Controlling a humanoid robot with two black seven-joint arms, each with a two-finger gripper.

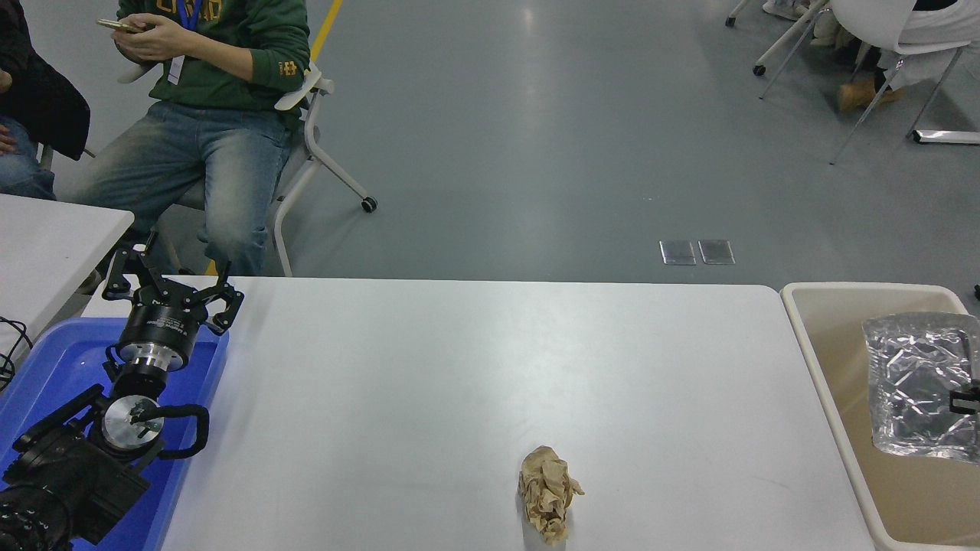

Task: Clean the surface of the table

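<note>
White table surface (475,367), tan crumpled paper (547,493), blue tray (53,367), beige bin (823,367), silver foil bag (915,383)

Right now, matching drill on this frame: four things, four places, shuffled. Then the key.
Things
1. crumpled brown paper
2. silver foil bag
3. left claw
4. blue tray

Places
A. over the beige bin at the right edge
B. far left, beneath the left arm
C. on the table surface, near its front edge
D. above the far end of the blue tray, open

Pairs: 1-C, 2-A, 3-D, 4-B
</note>
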